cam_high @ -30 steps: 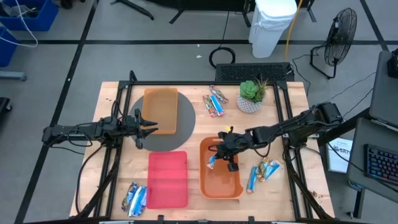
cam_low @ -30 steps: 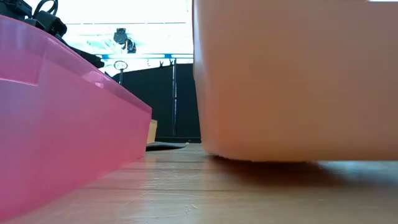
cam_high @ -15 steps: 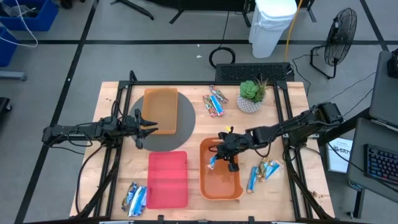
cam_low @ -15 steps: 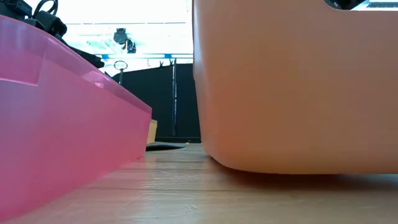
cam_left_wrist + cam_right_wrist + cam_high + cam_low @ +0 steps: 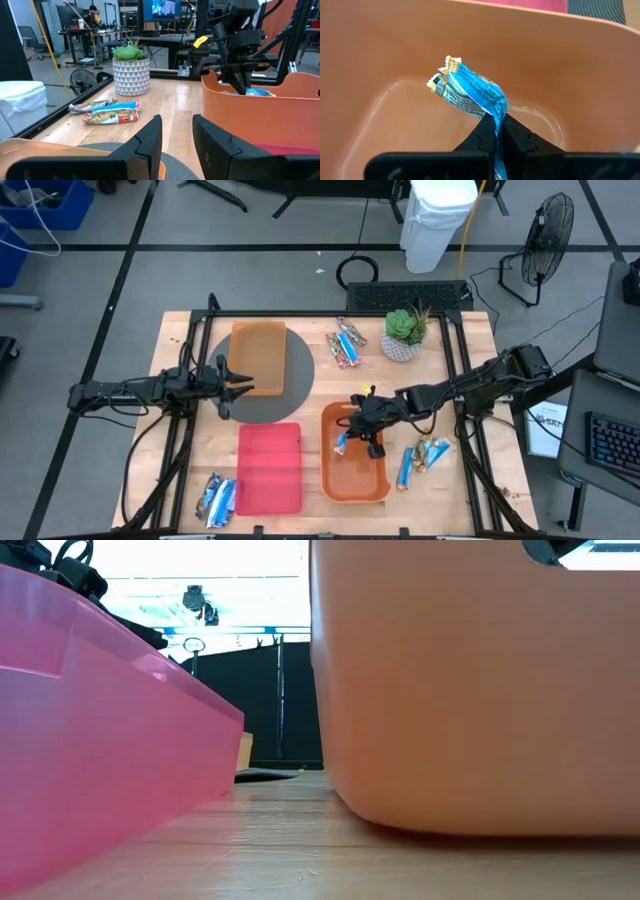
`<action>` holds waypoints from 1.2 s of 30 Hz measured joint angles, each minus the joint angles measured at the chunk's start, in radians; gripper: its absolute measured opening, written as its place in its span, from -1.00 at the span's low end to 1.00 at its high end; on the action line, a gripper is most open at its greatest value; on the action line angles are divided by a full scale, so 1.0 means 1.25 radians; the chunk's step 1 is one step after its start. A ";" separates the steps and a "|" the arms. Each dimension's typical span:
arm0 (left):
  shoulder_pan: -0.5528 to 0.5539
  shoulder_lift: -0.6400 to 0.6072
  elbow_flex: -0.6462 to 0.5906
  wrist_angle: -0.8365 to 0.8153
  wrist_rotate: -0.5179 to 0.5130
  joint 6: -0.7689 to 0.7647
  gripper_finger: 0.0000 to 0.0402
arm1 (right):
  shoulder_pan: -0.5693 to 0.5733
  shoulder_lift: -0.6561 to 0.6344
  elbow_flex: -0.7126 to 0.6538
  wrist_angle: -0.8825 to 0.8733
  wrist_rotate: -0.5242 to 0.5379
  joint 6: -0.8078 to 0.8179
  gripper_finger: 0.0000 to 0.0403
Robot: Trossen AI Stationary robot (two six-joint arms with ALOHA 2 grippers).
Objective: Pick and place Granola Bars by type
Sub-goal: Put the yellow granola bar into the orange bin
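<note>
My right gripper (image 5: 366,436) hangs over the orange tray (image 5: 356,478) at the table's right middle, shut on a blue granola bar (image 5: 470,92). The bar (image 5: 343,442) sticks out toward the tray's left wall. My left gripper (image 5: 226,385) waits open at the table's left, over the grey round mat (image 5: 262,408). Other granola bars lie in small heaps: at the far middle (image 5: 346,346), right of the orange tray (image 5: 421,456), and at the near left (image 5: 218,498). A red tray (image 5: 270,468) lies left of the orange tray. My right gripper pinches one end of the blue bar's wrapper (image 5: 496,111) between its two fingertips. The fingers slant down from the table's right side. The bar juts out ahead of the fingers, its free crimped end (image 5: 445,72) up, above the tray's floor (image 5: 395,130).
A second orange tray (image 5: 258,358) sits on the mat's far part, just ahead of my left gripper. A potted plant (image 5: 404,335) stands at the far right. Black frame rails run along the table's left and right sides.
In the low view the orange tray's near wall has sunk lower toward the table top, step by step, baring a dark part above its rim. Both arms have kept their places.
</note>
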 joint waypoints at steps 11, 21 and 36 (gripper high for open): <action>0.000 0.000 0.000 0.000 0.000 0.000 -0.44 | 0.025 0.001 -0.002 0.048 -0.003 -0.003 -0.67; 0.000 0.000 0.000 0.000 0.000 0.000 -0.44 | 0.040 -0.035 -0.002 0.049 -0.028 -0.066 -0.24; 0.000 0.000 0.000 0.000 0.000 0.000 -0.44 | 0.246 -0.368 -0.002 -0.482 0.232 0.130 -0.26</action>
